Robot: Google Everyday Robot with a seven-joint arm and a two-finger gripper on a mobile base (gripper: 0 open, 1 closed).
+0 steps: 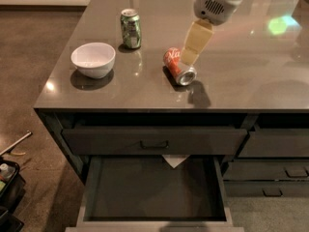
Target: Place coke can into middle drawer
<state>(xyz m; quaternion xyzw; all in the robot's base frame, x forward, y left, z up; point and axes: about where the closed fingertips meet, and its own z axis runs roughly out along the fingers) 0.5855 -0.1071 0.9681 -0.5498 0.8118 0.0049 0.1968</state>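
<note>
The coke can (177, 65), red with white script, lies on its side on the grey countertop (241, 81), its silver end pointing to the front right. My gripper (189, 57), cream-coloured under a white wrist, hangs above the can, and I cannot tell if it touches the can. The middle drawer (145, 192) is pulled open below the counter's front edge, with a dark, flat interior.
A green can (131, 29) stands upright at the back left of the counter. A white bowl (93, 59) sits left of the coke can. A closed drawer front with a bar handle (154, 143) is above the open drawer, and narrower drawers (275, 178) are to the right.
</note>
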